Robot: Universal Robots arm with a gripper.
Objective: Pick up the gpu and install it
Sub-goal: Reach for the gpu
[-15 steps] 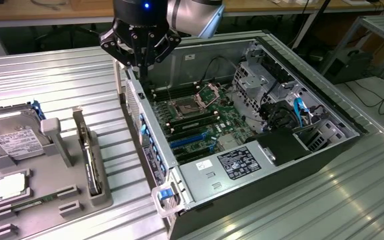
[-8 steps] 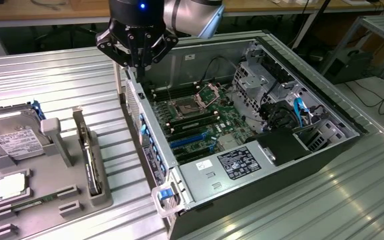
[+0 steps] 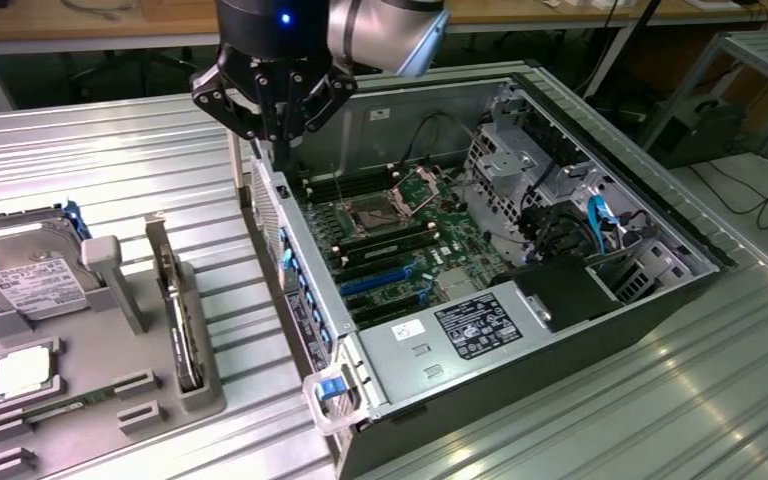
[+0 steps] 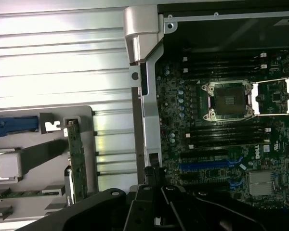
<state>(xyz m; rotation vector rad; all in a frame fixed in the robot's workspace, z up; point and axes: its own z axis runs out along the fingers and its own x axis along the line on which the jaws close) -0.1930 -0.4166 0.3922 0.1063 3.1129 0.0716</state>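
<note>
So the gripper (image 3: 277,140) is pinched right shut, with the two fingers (image 3: 275,125) pressed together and nothing between them. It's got hold of nothing at all. It hangs pointing straight down over the wall of the open case (image 3: 384,130) on the exterior view's left, up near that wall's far corner. The tips are down about level with the rim of that wall, and I honestly can't tell whether they're brushing the metal or sitting just clear of it.

The gpu (image 3: 175,300) is nowhere near the fingers. It's outside the case, standing up on its edge in a slot of the grey holder (image 3: 91,380) on the desk (image 3: 117,160), well apart from the gripper, off to the exterior view's left and nearer the camera. The case wall and a strip of bare ribbed desk sit between the two. In the wrist view the gpu (image 4: 77,163) shows as a long thin green board upright in the holder (image 4: 33,154), with the gripper (image 4: 153,175) over the case edge beside it.

There's a hard drive (image 3: 31,285) with a white label in the same holder, further to the exterior view's left than the gpu.

Inside the case the motherboard (image 3: 398,240) lies flat and exposed, with the blue slots (image 3: 377,280) showing on its near side.
</note>
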